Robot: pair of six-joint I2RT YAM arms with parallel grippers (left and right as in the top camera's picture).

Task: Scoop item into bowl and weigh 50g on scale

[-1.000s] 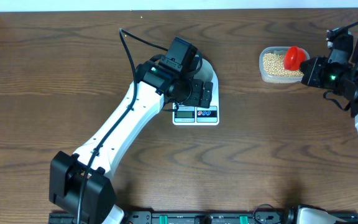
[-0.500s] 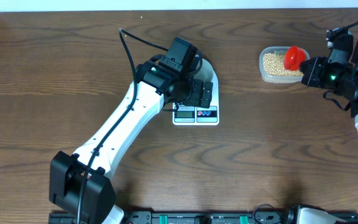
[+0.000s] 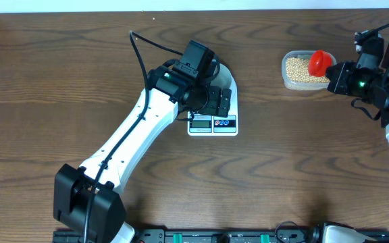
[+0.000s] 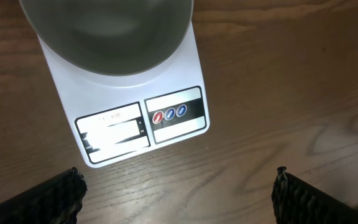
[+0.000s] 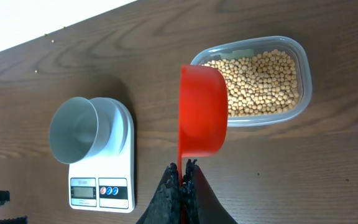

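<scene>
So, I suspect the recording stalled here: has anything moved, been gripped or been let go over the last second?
Nothing visibly changed. The left jaws stay wide open above the scale, which has the bowl on it. The right jaws stay shut on the handle of the red scoop, held at the tub of beans.

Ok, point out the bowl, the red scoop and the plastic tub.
bowl [image 5: 73, 129], right wrist view, empty inside.
red scoop [image 5: 202, 112], right wrist view, outer wall of the cup.
plastic tub [image 5: 306, 87], right wrist view, clear rim.
</scene>
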